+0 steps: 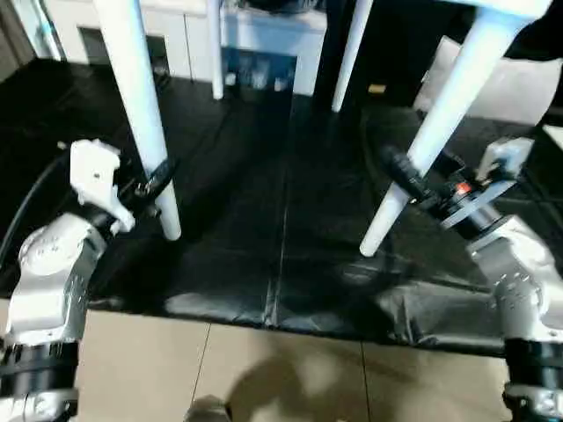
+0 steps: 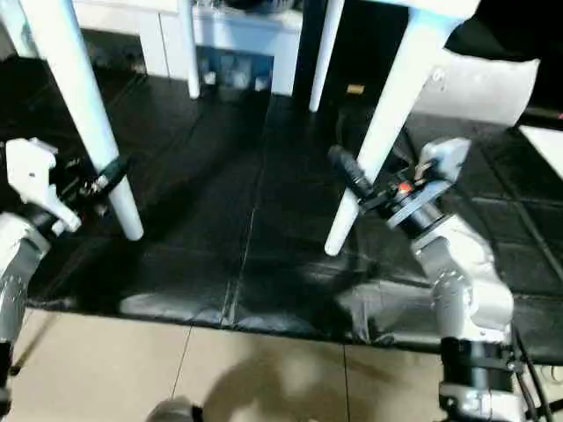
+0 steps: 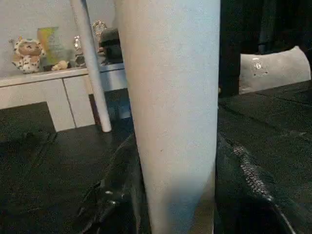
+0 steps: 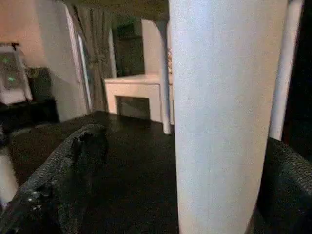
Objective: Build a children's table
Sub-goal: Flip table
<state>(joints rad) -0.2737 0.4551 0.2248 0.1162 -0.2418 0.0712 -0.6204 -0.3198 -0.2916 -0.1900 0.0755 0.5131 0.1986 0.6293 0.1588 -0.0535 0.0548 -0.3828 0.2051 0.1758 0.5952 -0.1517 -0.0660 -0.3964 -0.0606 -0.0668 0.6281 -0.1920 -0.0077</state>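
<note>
White plastic children's table (image 1: 493, 7) stands on black floor mat (image 1: 281, 246); left claw (image 1: 158, 180) pinches near-left leg (image 1: 141, 105), right claw (image 2: 356, 180) spread around near-right leg (image 2: 387, 123)

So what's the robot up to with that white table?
The robot has a white children's table standing upright with all four legs on, over a black floor mat. Its left gripper sits around the near left leg, low down, and its right gripper has open fingers on either side of the near right leg. The two far legs stand toward a white cabinet.
</note>
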